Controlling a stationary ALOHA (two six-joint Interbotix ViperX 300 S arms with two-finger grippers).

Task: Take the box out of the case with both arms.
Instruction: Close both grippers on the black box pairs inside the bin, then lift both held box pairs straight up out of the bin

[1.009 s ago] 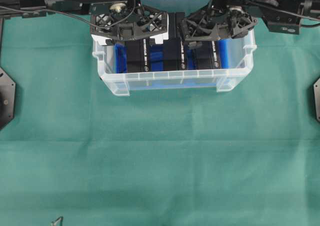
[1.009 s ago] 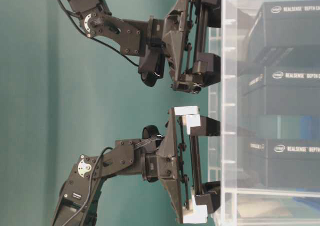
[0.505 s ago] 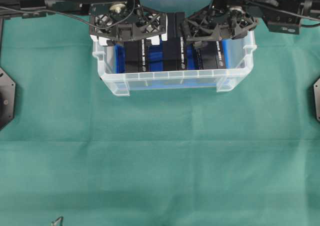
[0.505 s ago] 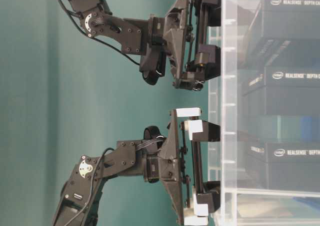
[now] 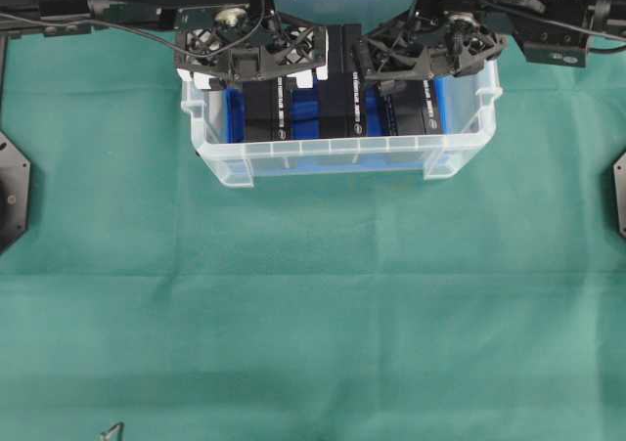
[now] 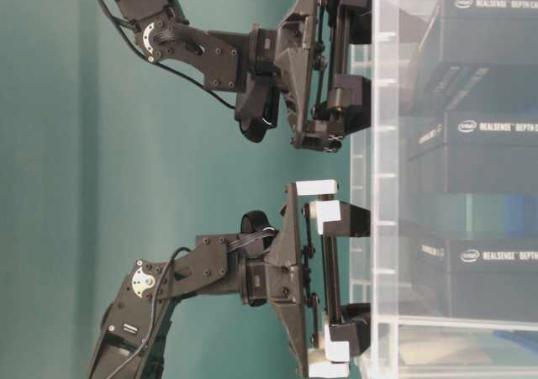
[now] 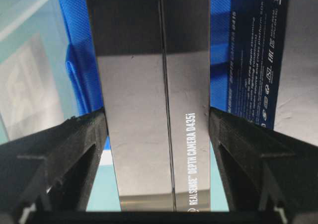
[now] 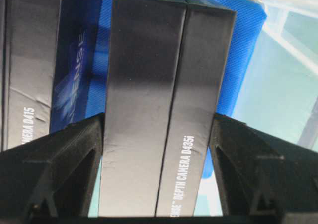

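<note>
Clear ribbed case (image 5: 333,151) holds matte black boxes on blue mesh. Left gripper (image 7: 158,134) clasps the left box (image 7: 154,95); right gripper (image 8: 158,139) clasps the right box (image 8: 159,100).

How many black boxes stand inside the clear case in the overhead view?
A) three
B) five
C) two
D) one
A: in the overhead view three black boxes stand side by side in the clear case: the left box, the middle box and the right box, with blue lining between them.
</note>
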